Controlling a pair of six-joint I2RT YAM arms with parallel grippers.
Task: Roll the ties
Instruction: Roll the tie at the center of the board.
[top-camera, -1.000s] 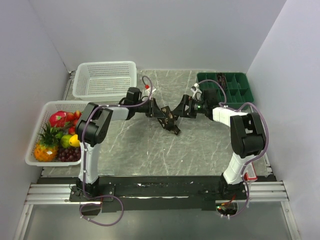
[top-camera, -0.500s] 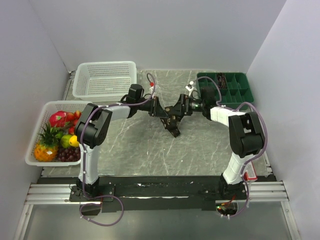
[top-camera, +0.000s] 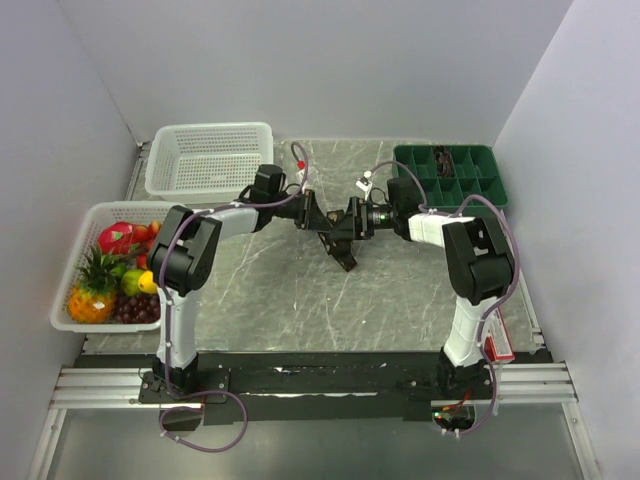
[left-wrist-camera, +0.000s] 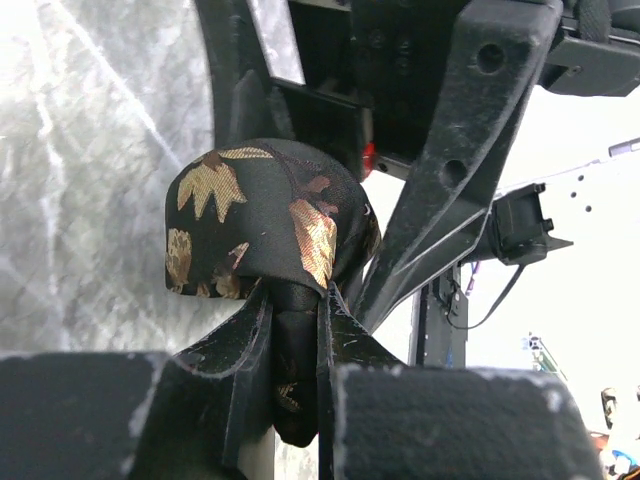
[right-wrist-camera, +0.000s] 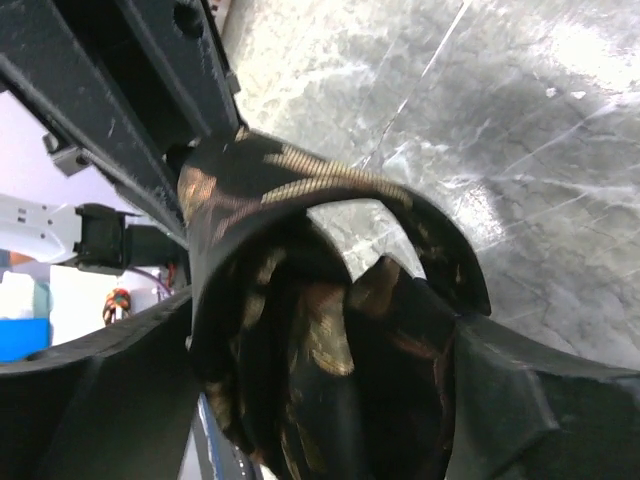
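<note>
One tie (top-camera: 343, 250), dark fabric with tan leaf shapes, hangs between both grippers above the middle of the table. In the left wrist view the tie (left-wrist-camera: 262, 215) forms a rounded coil, and a fold of it is pinched in my left gripper (left-wrist-camera: 292, 300), which is shut. In the right wrist view the loose roll of the tie (right-wrist-camera: 300, 200) fills the gap of my right gripper (right-wrist-camera: 330, 335), whose jaws stand wide and touch the fabric on both sides. From above, the left gripper (top-camera: 318, 218) and right gripper (top-camera: 348, 222) nearly meet. A short tail dangles toward the table.
An empty white basket (top-camera: 210, 160) stands at the back left, with a fruit-filled basket (top-camera: 95, 212) in front of it. A green compartment tray (top-camera: 470, 185) at the back right holds a dark roll (top-camera: 443, 155). The table (top-camera: 300, 295) is grey marble.
The right arm has pushed leftward until its gripper meets the left one, and its jaws have narrowed onto the roll. The tie's hanging tail has shortened and shifted slightly toward the back.
</note>
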